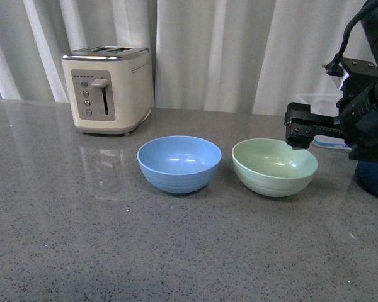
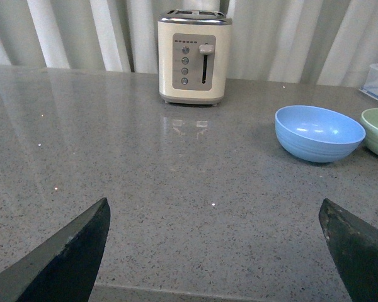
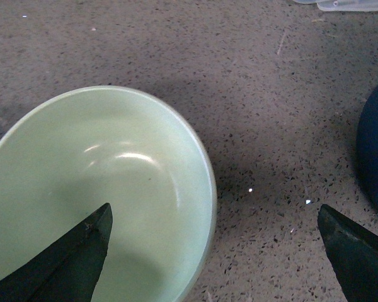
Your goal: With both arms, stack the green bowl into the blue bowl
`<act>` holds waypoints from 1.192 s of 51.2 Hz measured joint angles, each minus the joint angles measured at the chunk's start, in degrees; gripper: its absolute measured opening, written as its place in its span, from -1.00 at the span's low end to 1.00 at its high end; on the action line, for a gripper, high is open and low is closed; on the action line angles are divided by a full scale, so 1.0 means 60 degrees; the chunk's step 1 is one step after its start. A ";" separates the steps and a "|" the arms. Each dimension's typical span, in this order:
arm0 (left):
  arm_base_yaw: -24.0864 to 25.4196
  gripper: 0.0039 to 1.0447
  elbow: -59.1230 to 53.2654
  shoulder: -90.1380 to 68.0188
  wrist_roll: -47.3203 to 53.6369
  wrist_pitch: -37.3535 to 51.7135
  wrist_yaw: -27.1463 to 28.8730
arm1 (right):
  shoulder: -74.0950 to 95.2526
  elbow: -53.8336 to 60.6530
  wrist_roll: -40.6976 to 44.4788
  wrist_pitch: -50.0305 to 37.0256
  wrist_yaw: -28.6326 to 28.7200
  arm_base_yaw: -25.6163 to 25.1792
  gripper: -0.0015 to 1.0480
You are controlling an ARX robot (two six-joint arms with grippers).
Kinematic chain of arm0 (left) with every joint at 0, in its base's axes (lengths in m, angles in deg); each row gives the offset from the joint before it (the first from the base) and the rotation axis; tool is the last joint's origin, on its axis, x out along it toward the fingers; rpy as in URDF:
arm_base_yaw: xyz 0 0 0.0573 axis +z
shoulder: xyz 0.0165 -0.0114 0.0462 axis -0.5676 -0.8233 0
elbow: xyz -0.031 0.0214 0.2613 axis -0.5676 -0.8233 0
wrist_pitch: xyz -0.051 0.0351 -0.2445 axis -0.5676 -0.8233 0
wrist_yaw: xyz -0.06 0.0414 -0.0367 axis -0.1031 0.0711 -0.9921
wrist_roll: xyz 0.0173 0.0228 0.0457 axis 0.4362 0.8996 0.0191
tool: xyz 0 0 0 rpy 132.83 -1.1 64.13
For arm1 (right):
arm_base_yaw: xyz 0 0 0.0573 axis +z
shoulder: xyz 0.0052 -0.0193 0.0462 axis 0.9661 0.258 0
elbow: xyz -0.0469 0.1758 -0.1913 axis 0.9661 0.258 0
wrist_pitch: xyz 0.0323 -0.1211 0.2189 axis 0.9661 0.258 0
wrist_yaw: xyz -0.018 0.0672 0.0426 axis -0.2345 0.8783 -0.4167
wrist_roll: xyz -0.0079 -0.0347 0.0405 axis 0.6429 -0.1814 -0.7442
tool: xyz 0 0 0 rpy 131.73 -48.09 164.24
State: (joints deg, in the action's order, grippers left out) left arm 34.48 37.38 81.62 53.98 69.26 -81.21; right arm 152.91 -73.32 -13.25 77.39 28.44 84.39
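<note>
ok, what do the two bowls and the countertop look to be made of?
Green bowl: likely plastic, soft satin sheen, moulded ridges near the base. Blue bowl: same look, probably the same plastic. Countertop: polished grey speckled stone or composite, can't tell which; it mirrors the toaster.

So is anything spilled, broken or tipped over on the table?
No, nothing stands out. The blue bowl and the green bowl both sit upright and empty, side by side on the table, with no cracks showing. The toaster stands straight behind them.
</note>
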 joint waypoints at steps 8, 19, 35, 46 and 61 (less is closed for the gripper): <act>0.0000 0.88 0.0000 0.0000 0.0000 0.0000 0.0000 | 0.0579 -0.0437 -0.0157 0.0160 -0.0182 -0.0033 0.81; 0.0000 0.88 0.0000 0.0000 -0.0004 0.0000 0.0000 | 0.1064 -0.0765 -0.0277 0.0455 -0.0357 -0.0029 0.68; 0.0000 0.88 0.0000 0.0000 0.0000 0.0000 0.0000 | 0.1330 -0.0929 -0.0342 0.0597 -0.0495 0.0007 -0.53; 0.0000 0.88 0.0000 0.0000 0.0000 0.0000 0.0000 | 0.0940 -0.0845 -0.0361 0.0517 -0.0433 -0.0055 -0.98; 0.0000 0.88 0.0000 0.0000 0.0000 0.0000 0.0000 | -0.0477 -0.0772 -0.0346 0.0488 -0.0273 0.0098 -0.98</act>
State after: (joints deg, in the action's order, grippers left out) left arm 34.48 37.38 81.62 53.98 69.26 -81.21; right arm 150.04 -77.96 -15.32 80.32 26.80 84.98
